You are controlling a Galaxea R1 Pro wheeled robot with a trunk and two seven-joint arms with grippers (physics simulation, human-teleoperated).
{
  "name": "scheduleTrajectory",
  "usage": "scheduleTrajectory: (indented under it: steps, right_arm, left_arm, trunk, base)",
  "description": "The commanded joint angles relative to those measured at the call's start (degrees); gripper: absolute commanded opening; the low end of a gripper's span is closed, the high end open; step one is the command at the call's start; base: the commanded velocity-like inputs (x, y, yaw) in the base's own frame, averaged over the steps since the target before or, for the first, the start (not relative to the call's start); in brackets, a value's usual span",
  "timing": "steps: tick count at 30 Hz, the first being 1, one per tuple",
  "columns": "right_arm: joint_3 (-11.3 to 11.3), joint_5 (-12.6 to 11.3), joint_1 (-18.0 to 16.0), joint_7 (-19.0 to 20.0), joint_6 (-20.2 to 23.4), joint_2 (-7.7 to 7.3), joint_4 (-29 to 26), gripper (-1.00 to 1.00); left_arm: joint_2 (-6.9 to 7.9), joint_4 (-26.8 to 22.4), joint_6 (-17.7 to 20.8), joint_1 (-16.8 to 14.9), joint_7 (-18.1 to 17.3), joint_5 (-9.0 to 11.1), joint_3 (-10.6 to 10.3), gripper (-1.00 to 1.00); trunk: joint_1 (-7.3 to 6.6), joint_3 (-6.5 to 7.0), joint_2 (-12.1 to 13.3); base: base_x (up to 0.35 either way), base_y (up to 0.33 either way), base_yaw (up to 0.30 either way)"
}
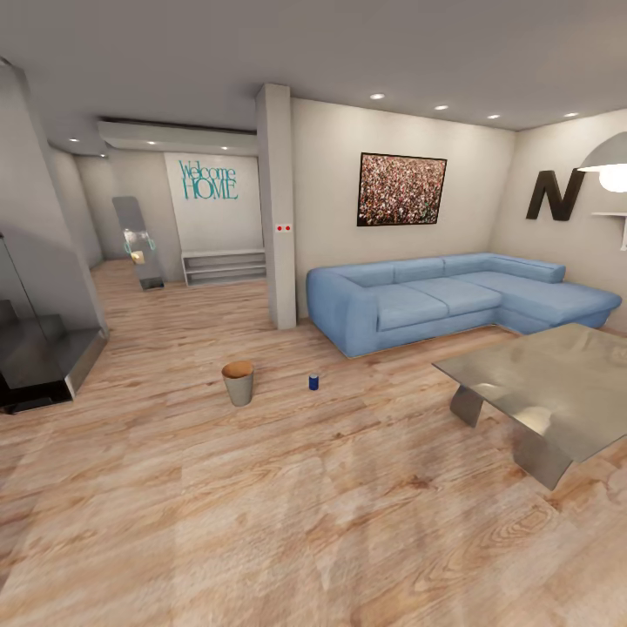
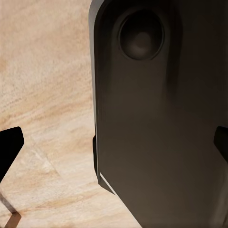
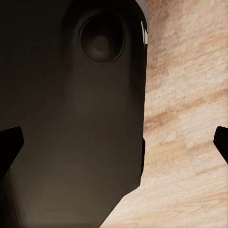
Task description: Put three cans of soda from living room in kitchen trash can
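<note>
In the head view, one dark blue soda can (image 1: 313, 381) stands upright on the pale wood floor of the living room. A short way to its left stands the trash can (image 1: 238, 383), grey outside with a tan rim, apart from the can. The two orange cans are out of view. My left gripper (image 2: 115, 145) is open, its dark fingertips (image 2: 9, 147) spread to the picture's edges with nothing between them. My right gripper (image 3: 115, 145) is open as well, and its fingertips (image 3: 10, 142) are just as far apart. Both hang over the floor beside a dark part of my body.
A light blue corner sofa (image 1: 453, 300) lines the back wall under a framed picture and a black N (image 1: 553, 195). The grey low table (image 1: 544, 383) stands at right. A pillar (image 1: 277, 209) divides off a hallway at back left. Dark stairs (image 1: 39, 357) sit at far left.
</note>
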Motion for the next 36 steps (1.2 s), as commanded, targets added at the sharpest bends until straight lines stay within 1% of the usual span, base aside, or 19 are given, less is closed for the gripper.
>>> scheduleTrajectory:
  steps: [1, 36]
  right_arm:
    - [0.0, -0.01, 0.0, 0.0, 0.0, 0.0, 0.0, 1.0]
    - [0.01, -0.02, 0.0, 0.0, 0.0, 0.0, 0.0, 1.0]
  left_arm:
    - [0.0, 0.0, 0.0, 0.0, 0.0, 0.0, 0.0, 1.0]
    - [0.0, 0.0, 0.0, 0.02, 0.0, 0.0, 0.0, 1.0]
  trunk:
    - [0.0, 0.0, 0.0]
    - [0.0, 0.0, 0.0]
  base:
    - [0.0, 0.0, 0.0]
    - [0.0, 0.0, 0.0]
